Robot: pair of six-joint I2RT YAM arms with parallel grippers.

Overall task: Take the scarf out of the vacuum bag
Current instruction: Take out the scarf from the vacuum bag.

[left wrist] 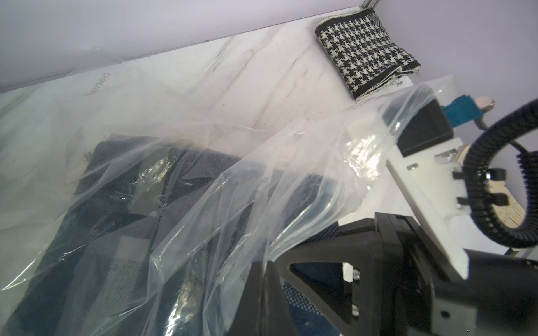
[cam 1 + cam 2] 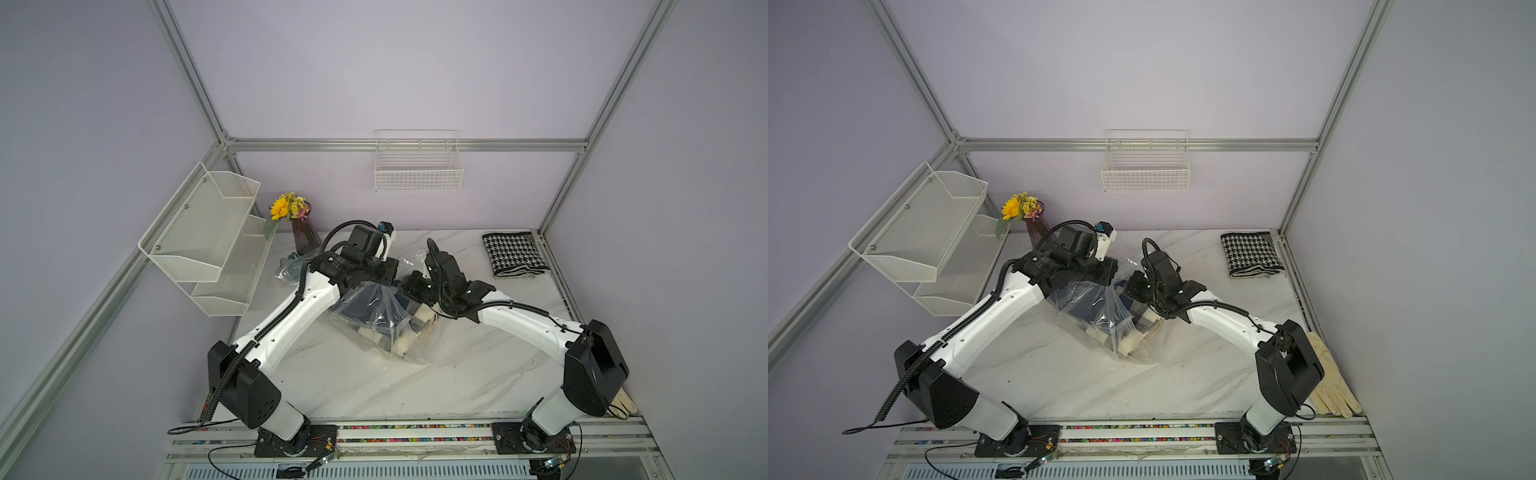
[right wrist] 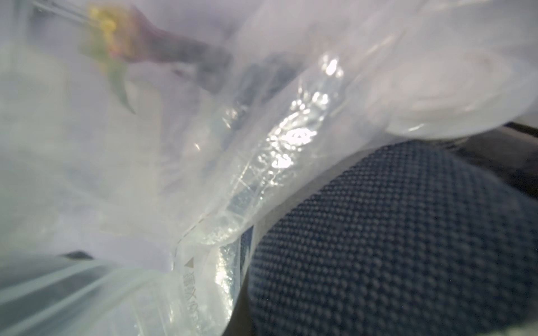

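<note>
The vacuum bag [image 2: 376,320] [image 2: 1100,316] lies crumpled mid-table, clear and crinkly, with the navy-and-cream checked scarf [image 2: 365,305] [image 2: 1086,311] inside it. My left gripper [image 2: 380,279] [image 1: 269,264] is shut on a fold of the bag's film [image 1: 233,189] and holds it up above the scarf [image 1: 122,203]. My right gripper [image 2: 409,286] [image 2: 1133,286] sits at the bag's right side, shut on the scarf. Navy knit [image 3: 378,247] bulges over its jaws and hides the fingers. The bag's film [image 3: 203,160] and a blurred round white valve cap [image 3: 442,96] drape over it.
A folded black-and-white houndstooth cloth [image 2: 515,254] [image 1: 369,52] lies at the back right corner. A vase of flowers [image 2: 301,232] and a white mesh shelf [image 2: 208,241] stand at the back left. A wire basket [image 2: 417,166] hangs on the back wall. Cream gloves [image 2: 1333,386] lie front right.
</note>
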